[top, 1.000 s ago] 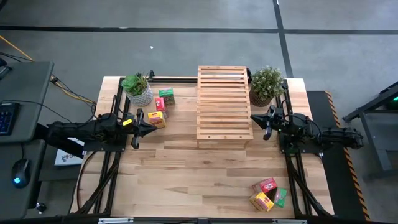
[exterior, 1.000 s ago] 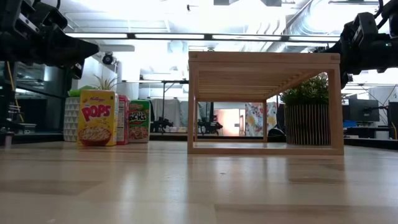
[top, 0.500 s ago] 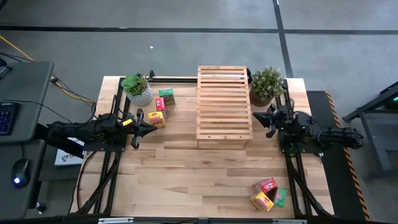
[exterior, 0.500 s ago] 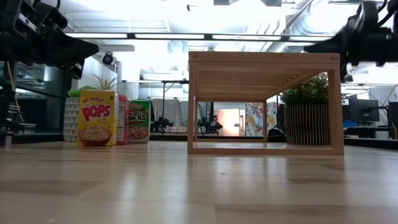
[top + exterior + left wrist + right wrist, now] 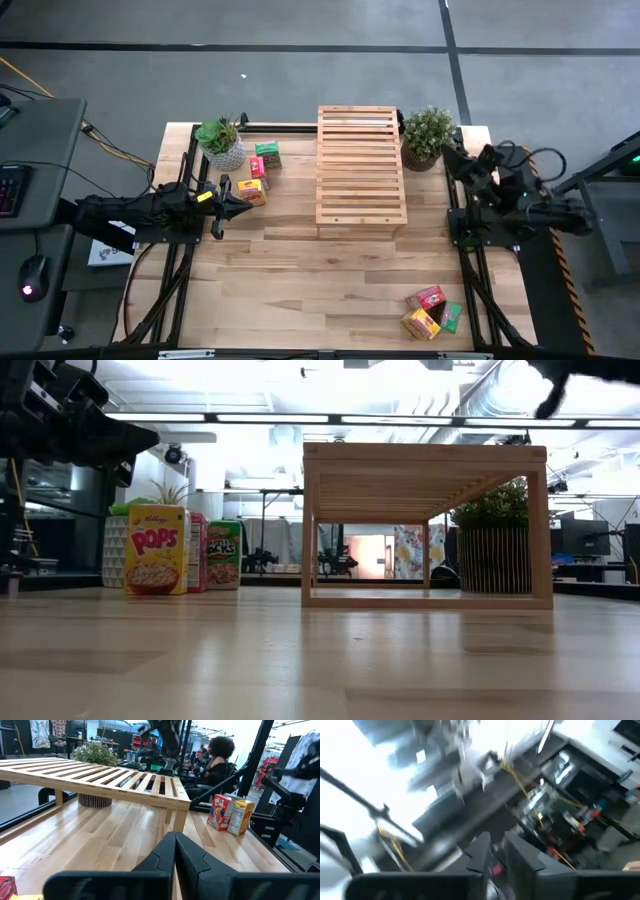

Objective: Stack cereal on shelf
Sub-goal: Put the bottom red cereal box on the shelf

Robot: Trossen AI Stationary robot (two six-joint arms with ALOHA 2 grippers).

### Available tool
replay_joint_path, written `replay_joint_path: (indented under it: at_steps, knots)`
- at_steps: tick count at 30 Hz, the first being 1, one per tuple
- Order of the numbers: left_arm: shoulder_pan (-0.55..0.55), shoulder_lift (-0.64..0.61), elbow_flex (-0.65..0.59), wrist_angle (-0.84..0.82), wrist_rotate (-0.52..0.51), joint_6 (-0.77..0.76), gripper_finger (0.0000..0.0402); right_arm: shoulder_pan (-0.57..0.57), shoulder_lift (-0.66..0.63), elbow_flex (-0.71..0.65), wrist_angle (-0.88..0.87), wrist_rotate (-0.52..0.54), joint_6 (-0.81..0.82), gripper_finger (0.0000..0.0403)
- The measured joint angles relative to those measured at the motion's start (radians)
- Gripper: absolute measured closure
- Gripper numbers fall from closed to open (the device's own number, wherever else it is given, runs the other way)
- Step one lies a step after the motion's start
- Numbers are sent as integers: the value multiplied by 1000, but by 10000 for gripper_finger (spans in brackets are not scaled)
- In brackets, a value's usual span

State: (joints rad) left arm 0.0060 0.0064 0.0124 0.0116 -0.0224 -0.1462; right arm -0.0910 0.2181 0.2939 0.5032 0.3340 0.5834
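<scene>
Item: shelf [image 5: 360, 165], standing empty mid-bench, slats up.
Cereal: three boxes [image 5: 256, 175] beside the left plant [image 5: 220, 141]; three [image 5: 430, 311] at the near right corner.
Left tool [image 5: 222, 197]: closed, nothing held.
Right tool [image 5: 468, 165]: raised by the right plant [image 5: 428, 133]; a narrow gap is seen between its fingers, nothing held.
Risk: a plant could be knocked in reaching.
Obscured: right wrist view smeared; right tool mostly cut off in low view.

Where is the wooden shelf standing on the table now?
In the high view, the shelf stands at the table's far middle, between two potted plants, with nothing on it.
</scene>
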Motion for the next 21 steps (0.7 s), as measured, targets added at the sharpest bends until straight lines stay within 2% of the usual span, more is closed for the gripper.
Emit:
replay_joint_path:
  at_steps: [2,5,10,13,15,18,21]
  knots:
    - [0,0,0,0,0,0,401,0,93,139,-173,-56,-13,292]
    - [0,0,0,0,0,0,401,0,229,368,-522,-158,-9,228]
    - [0,0,0,0,0,0,401,0,440,736,-1094,-460,-41,149]
    - [0,0,0,0,0,0,401,2,538,897,-1343,-657,-31,131]
    - [0,0,0,0,0,0,401,18,588,970,-1463,-743,-14,128]
    - [0,0,0,0,0,0,401,73,639,1031,-1584,-796,-4,128]
    - [0,0,0,0,0,0,401,156,671,1046,-1624,-807,38,127]
